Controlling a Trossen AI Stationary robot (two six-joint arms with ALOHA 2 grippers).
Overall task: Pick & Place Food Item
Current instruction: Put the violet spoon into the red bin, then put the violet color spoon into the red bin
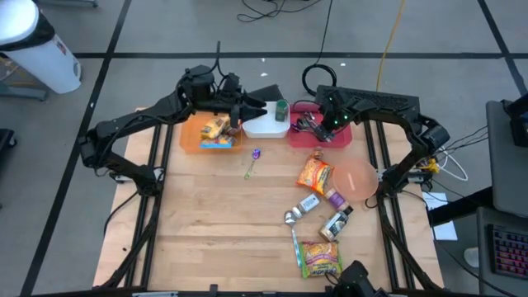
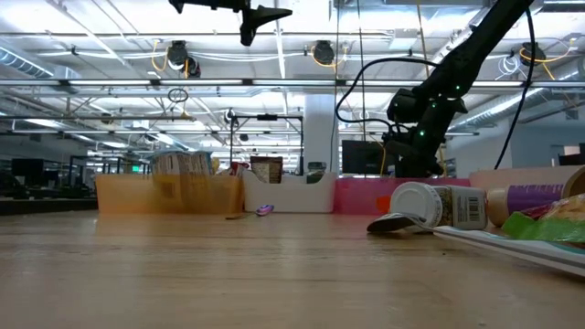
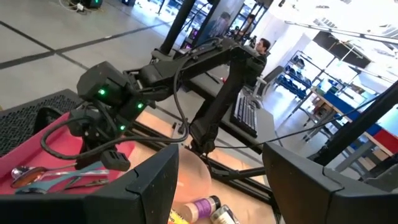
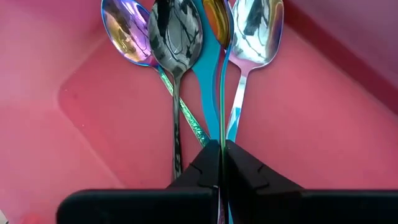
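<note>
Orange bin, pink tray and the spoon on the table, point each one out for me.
orange bin (image 1: 191, 140), high view, on its bare floor left of the snack packets.
pink tray (image 1: 342, 137), high view, on its bare right part.
spoon (image 1: 291, 218), high view, on its bowl.

The tabletop (image 1: 206, 223) is light wood with visible plank grain, and three bins stand along its far edge: an orange bin (image 1: 191, 139), a white bin (image 1: 266, 126) and a pink bin (image 1: 337, 138). The spoons (image 4: 193, 37) in the pink bin are iridescent purple-gold, dark mirror steel, teal and plain silver. Near the right edge lie an orange-yellow packet (image 1: 314, 174), a translucent peach plate (image 1: 356, 179) and a green-and-yellow packet (image 1: 321, 259).
</note>
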